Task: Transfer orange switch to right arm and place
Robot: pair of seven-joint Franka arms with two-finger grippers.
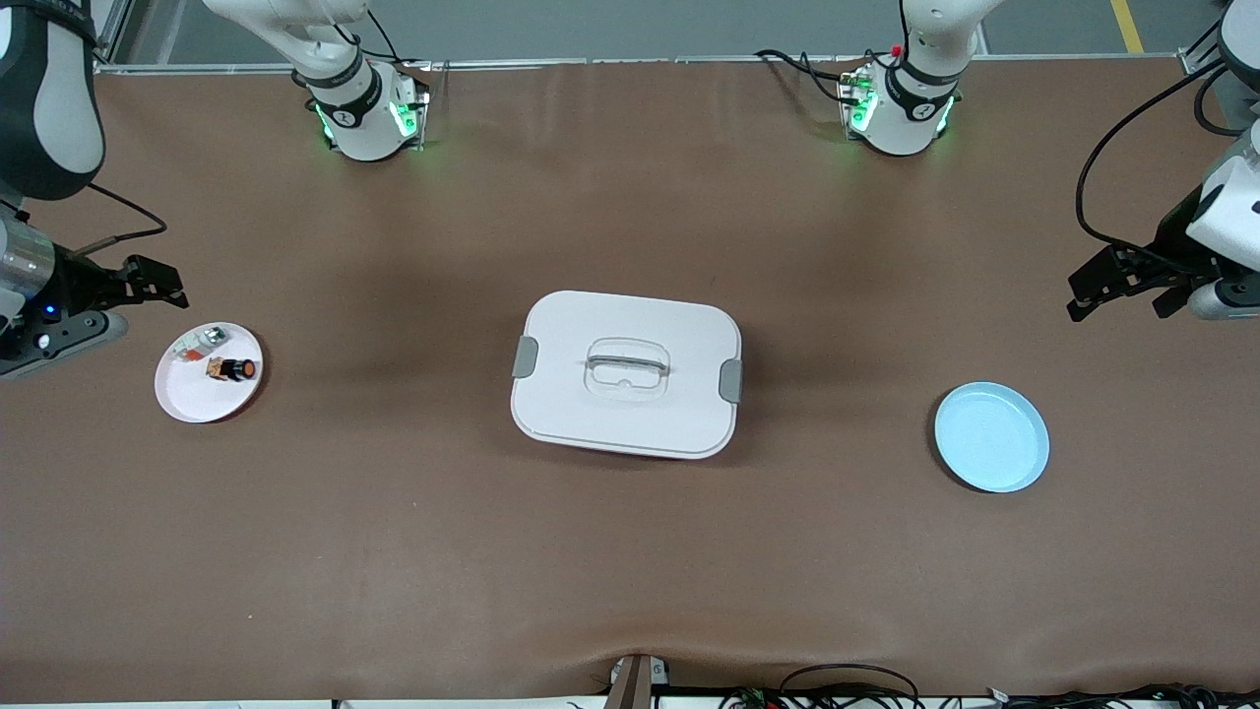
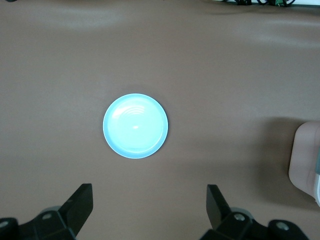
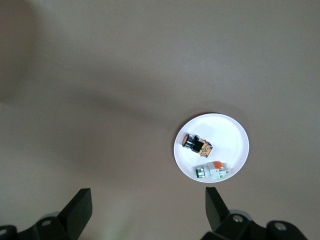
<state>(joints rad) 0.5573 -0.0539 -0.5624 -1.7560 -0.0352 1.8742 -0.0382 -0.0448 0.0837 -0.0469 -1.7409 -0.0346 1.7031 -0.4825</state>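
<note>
The orange switch (image 1: 233,369) lies on its side on a small white plate (image 1: 192,399) toward the right arm's end of the table. It also shows in the right wrist view (image 3: 196,142), on the same white plate (image 3: 227,132). My right gripper (image 1: 162,283) is open and empty, up over bare table beside that plate; its jaws (image 3: 147,202) stand wide apart. My left gripper (image 1: 1083,290) is open and empty over bare table near a light blue plate (image 1: 991,437), which holds nothing and also shows in the left wrist view (image 2: 135,125), with the gripper (image 2: 148,200) wide open.
A small white-and-grey part with a red bit (image 1: 202,342) lies on the white plate beside the switch, and shows in the right wrist view (image 3: 214,170). A white lidded box (image 1: 626,374) with a handle and grey clips stands mid-table between the plates. Cables lie along the table's near edge.
</note>
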